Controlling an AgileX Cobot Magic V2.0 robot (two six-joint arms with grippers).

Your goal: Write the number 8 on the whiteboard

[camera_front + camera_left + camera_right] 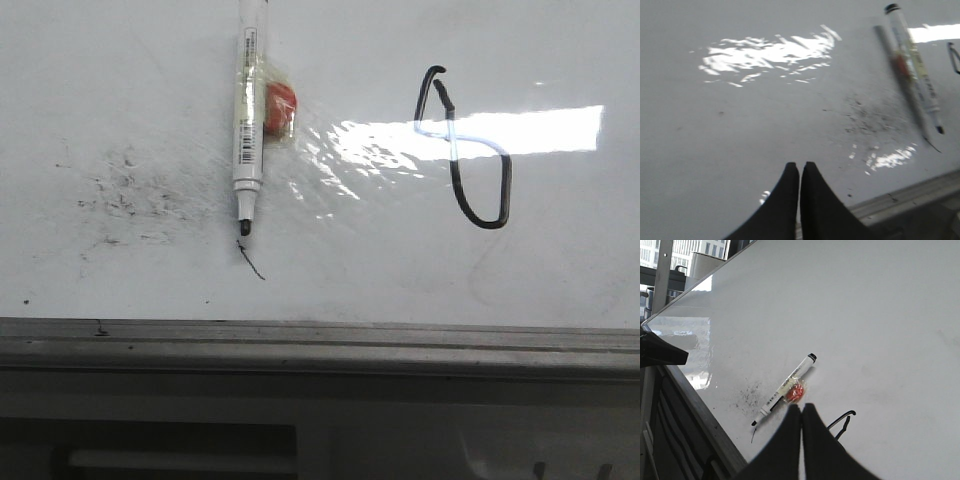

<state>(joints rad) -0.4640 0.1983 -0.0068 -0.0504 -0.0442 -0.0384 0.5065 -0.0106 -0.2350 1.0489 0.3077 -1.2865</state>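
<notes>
The whiteboard (520,280) fills the front view, glossy with glare. A crooked black number 8 (455,150) is drawn on its right part; its top loop shows in the right wrist view (842,424). A white marker (248,110) with an orange-red lump taped to it lies on the board, tip down; it also shows in the left wrist view (915,70) and the right wrist view (785,389). My left gripper (800,166) is shut and empty above the board. My right gripper (801,407) is shut and empty, near the marker. Neither gripper shows in the front view.
A short black dash (252,260) lies below the marker tip. A patch of black specks (125,190) is left of the marker. A grey metal rail (320,345) runs along the board's near edge.
</notes>
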